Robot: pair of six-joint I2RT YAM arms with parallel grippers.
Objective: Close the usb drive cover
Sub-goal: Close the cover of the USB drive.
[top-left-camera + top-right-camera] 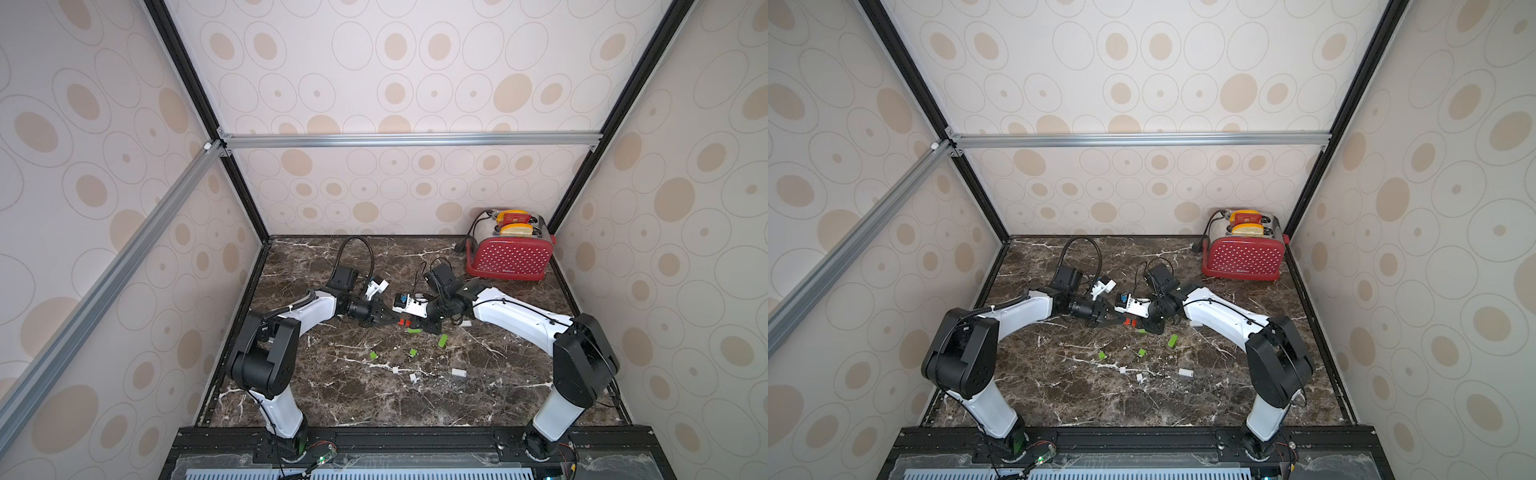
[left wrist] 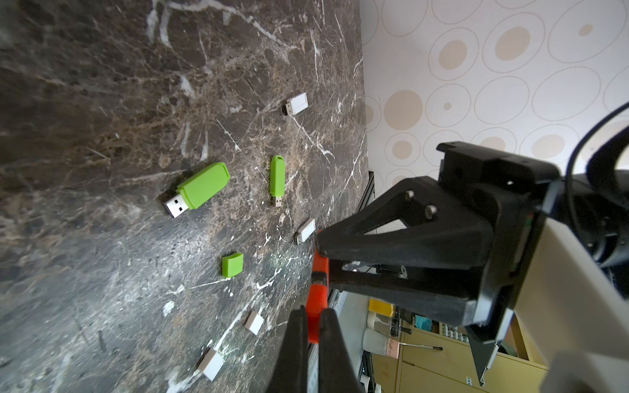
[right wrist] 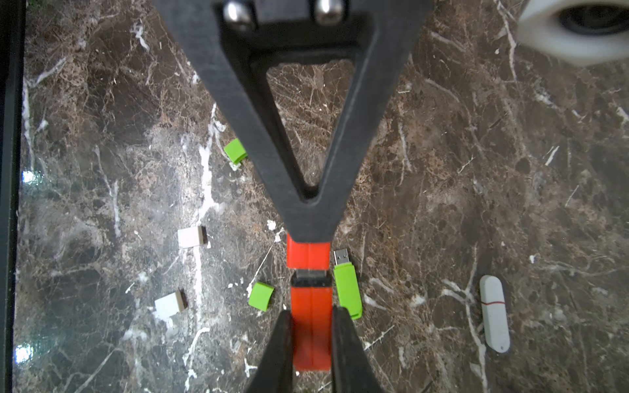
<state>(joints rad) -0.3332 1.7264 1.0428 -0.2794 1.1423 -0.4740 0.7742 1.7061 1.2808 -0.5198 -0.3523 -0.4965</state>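
The left end effector [image 2: 315, 316] pinches the red cover [image 3: 308, 253]; the right end effector [image 3: 312, 311] pinches the drive body [image 3: 311, 297]. Keep both coaxial; press straight together.

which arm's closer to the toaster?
Right. The right arm stretches just in front of the toaster, not touching; the left arm reaches in from the table's opposite side.
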